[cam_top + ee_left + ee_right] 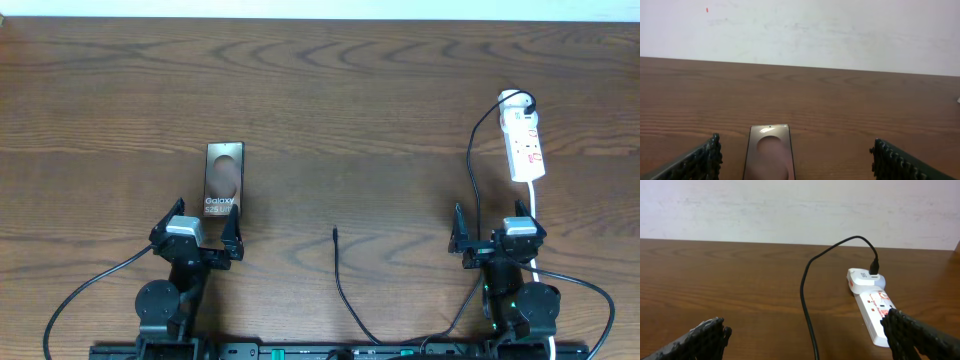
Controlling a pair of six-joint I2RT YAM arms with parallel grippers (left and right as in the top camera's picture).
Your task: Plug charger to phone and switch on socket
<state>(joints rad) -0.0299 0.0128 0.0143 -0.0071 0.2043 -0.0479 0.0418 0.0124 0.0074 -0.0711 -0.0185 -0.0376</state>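
Observation:
The phone (pixel 223 180) lies flat on the table at the left, silvery with white "Galaxy S25 Ultra" text and a darker oval; in the left wrist view (pixel 769 159) it lies between and ahead of my fingers. My left gripper (pixel 195 238) is open, just near of the phone. The charger cable's free tip (pixel 335 232) rests mid-table; the cable (pixel 807 305) runs to a white adapter (pixel 865 278) on the socket (pixel 524 146). The white socket strip (pixel 875 312) lies at the right. My right gripper (pixel 498 238) is open, just near of the strip.
The wooden table (pixel 350 90) stretches to a white wall at the back. The socket's white cord (pixel 535 215) runs down past the right arm. Thicker black robot cables loop along the front edge (pixel 80 295).

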